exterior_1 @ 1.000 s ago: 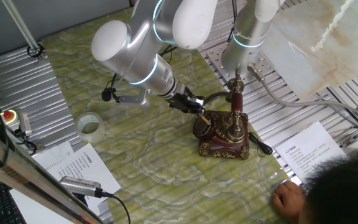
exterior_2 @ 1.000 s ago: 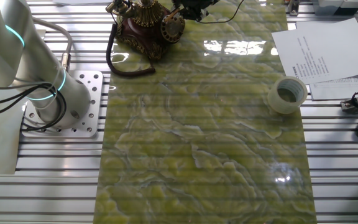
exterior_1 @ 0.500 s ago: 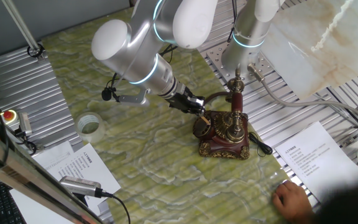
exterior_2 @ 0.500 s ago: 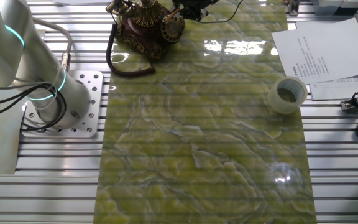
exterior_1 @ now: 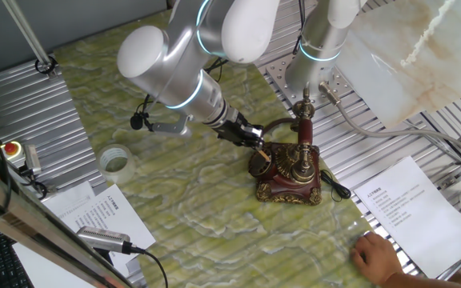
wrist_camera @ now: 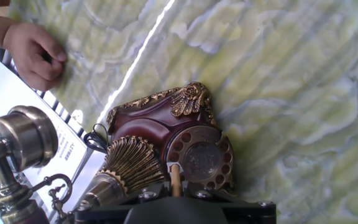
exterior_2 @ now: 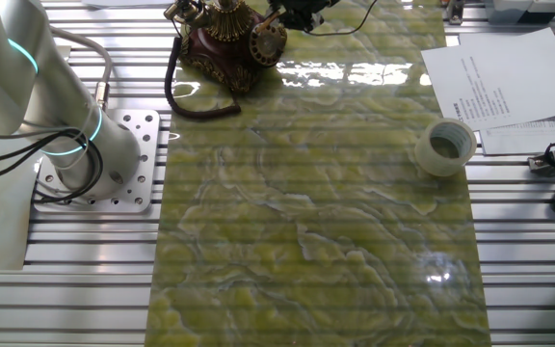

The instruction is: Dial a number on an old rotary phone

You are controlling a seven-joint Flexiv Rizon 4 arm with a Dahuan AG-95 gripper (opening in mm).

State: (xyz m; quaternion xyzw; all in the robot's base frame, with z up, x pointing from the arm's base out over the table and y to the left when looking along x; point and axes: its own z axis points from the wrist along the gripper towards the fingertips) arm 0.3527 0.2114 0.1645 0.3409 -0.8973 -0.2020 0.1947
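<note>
The old rotary phone (exterior_1: 288,178) stands on the green marbled table, dark red-brown with brass trim and its handset (exterior_1: 303,132) on the tall cradle. It also shows at the top edge of the other fixed view (exterior_2: 218,37). My gripper (exterior_1: 252,139) is at the round dark dial (exterior_1: 262,164), shut on a thin wooden stick (wrist_camera: 175,177). In the hand view the stick tip rests at the dial's (wrist_camera: 201,155) near rim, by the finger holes. The gripper (wrist_camera: 175,194) fills the bottom edge there. Whether the tip sits inside a hole is hidden.
A clear tape roll (exterior_1: 116,161) lies left of the arm, also in the other fixed view (exterior_2: 445,146). Printed sheets (exterior_1: 407,202) lie right of the phone, with a person's hand (exterior_1: 372,254) beside them and close to the phone (wrist_camera: 33,53). The phone's dark red-brown cord (exterior_2: 193,104) loops near the arm's base (exterior_2: 85,154).
The person's dark head at the lower right edge has moved out of view. The gripper, stick and phone look unmoved.
</note>
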